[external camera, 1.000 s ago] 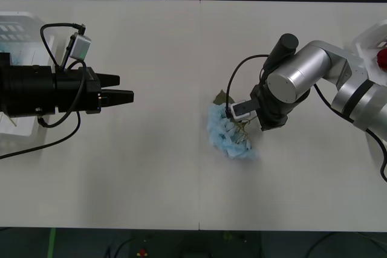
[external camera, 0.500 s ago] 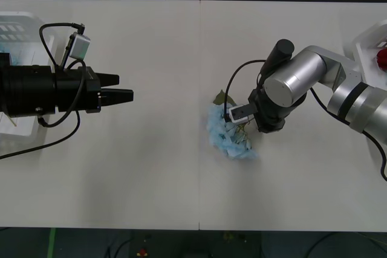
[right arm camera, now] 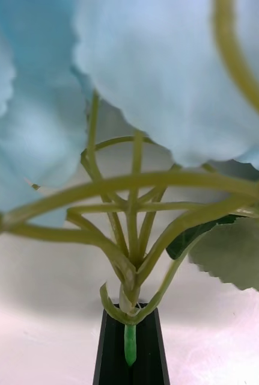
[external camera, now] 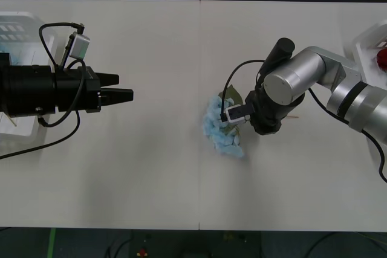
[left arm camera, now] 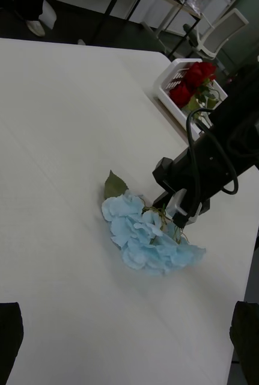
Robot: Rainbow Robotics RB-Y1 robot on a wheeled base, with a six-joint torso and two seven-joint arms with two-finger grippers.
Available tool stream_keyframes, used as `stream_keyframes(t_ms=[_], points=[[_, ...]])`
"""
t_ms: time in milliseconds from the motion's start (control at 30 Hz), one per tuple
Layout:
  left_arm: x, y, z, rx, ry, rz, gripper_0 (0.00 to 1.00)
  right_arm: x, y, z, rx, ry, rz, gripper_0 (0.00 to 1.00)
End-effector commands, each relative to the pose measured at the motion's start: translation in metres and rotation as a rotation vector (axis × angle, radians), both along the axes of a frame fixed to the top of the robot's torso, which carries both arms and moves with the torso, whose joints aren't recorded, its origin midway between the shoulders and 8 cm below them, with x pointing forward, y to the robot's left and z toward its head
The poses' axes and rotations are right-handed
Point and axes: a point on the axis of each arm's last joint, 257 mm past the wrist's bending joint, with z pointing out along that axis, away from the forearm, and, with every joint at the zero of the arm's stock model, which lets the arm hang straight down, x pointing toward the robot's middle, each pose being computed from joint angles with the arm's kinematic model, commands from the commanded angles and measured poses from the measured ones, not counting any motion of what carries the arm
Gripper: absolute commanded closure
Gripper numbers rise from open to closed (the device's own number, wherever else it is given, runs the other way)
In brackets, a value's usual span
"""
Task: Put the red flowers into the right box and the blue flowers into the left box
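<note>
Here the blue flower [external camera: 222, 131] lies mid-table, just right of centre, its soft, light cluster likely crushable; the stiff stem is the place to hold. The right gripper [external camera: 243, 119], at its 3 o'clock, is clamped on that stem. At 9 o'clock, the left gripper [external camera: 126, 93] hovers with jaws apart beside the left box [external camera: 24, 22].

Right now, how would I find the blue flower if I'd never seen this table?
Start at the white table and look near its middle, at the right arm's claw. The blue flower lies there with its stem pinched in that claw. It is fluffy and pale sky-blue, unlike the red roses in the far white box.
</note>
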Motion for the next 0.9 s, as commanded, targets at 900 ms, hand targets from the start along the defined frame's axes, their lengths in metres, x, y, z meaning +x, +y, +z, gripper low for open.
stream_keyframes(t_ms=[900], points=[[-0.017,-0.016,0.014,-0.149,-0.072,-0.038,0.00,-0.026,0.156,0.331,1.183,0.188,-0.039,1.00]])
